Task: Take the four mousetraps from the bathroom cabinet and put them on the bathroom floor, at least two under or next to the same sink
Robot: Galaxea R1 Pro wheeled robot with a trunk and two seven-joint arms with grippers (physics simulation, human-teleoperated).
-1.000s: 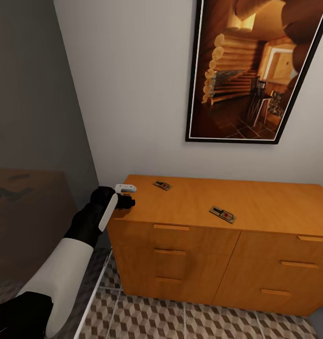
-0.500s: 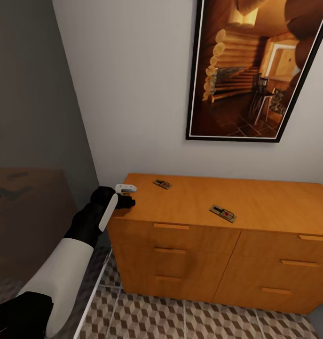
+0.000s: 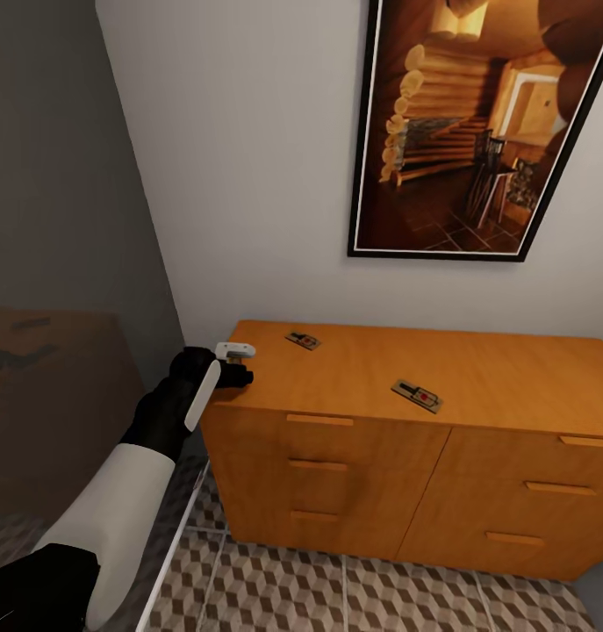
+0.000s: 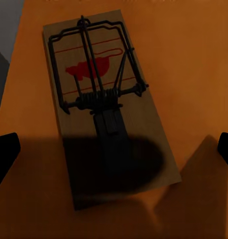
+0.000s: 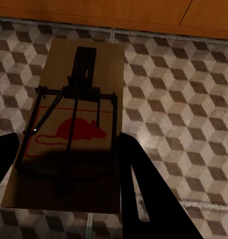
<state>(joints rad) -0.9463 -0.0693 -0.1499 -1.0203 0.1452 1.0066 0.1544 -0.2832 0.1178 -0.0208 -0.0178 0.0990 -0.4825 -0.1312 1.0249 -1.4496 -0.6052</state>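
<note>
The job looks barely begun. Two mousetraps sit on the cabinet [image 3: 477, 369] top, one near the back [image 3: 303, 340], one mid-front [image 3: 416, 396]. The left gripper [image 3: 235, 362] hovers at the cabinet's left corner, fingers spread around a third trap [image 4: 101, 99] lying flat. The right gripper [image 5: 64, 164] pinches a fourth trap [image 5: 76, 124] above the bathroom floor [image 5: 183, 109].

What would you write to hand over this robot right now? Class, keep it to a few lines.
Left gripper: open, hovering over a flat tan wooden mousetrap on the orange-brown wooden drawer cabinet.
Right gripper: apparently shut on a second mousetrap, above the cube-patterned tiled floor.
Two more mousetraps lie on the cabinet top.
Done: no trap seen on the floor. Left: place all four, two by a sink.
</note>
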